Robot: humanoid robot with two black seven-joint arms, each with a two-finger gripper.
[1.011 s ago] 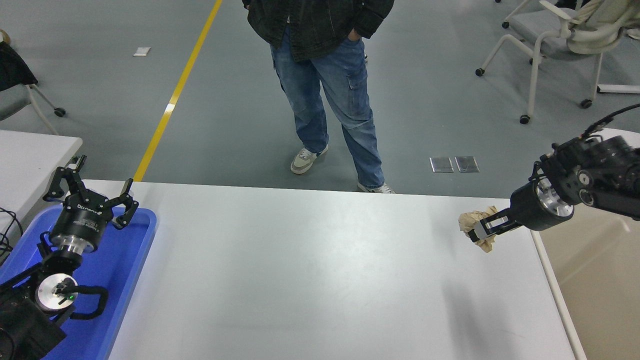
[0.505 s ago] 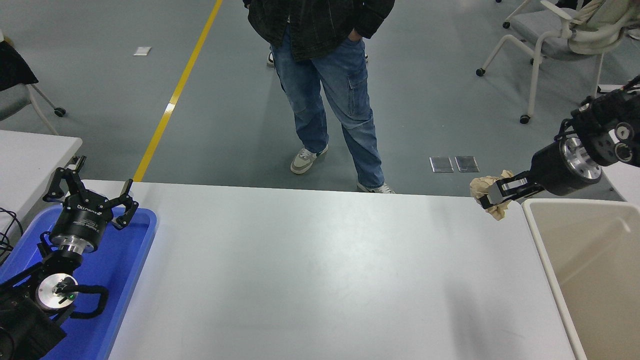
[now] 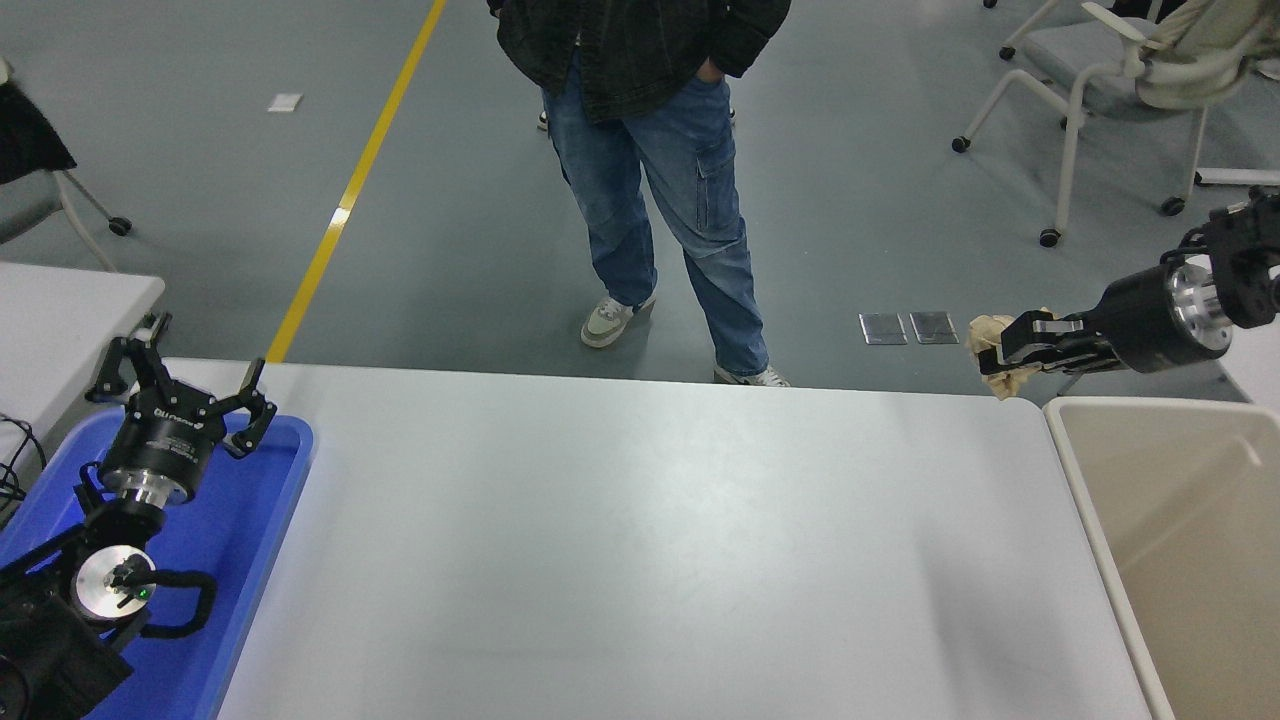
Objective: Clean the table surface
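The table surface (image 3: 640, 540) is a wide white top filling the lower picture. High at the right, past the table's far right corner, my right gripper (image 3: 1000, 355) is shut on a crumpled beige paper wad (image 3: 992, 340), held in the air to the left of a beige bin (image 3: 1180, 520). My left gripper (image 3: 185, 395) is parked open at the lower left, over a blue tray (image 3: 240, 520).
A person in jeans (image 3: 670, 200) stands at the table's far side. The beige bin sits against the table's right edge. A smaller white table (image 3: 60, 310) is at the far left. Wheeled chairs (image 3: 1100, 90) stand at the top right.
My right arm has lifted the paper wad up and to the right, from over the table's right part to above its far right corner. The left arm has not moved.
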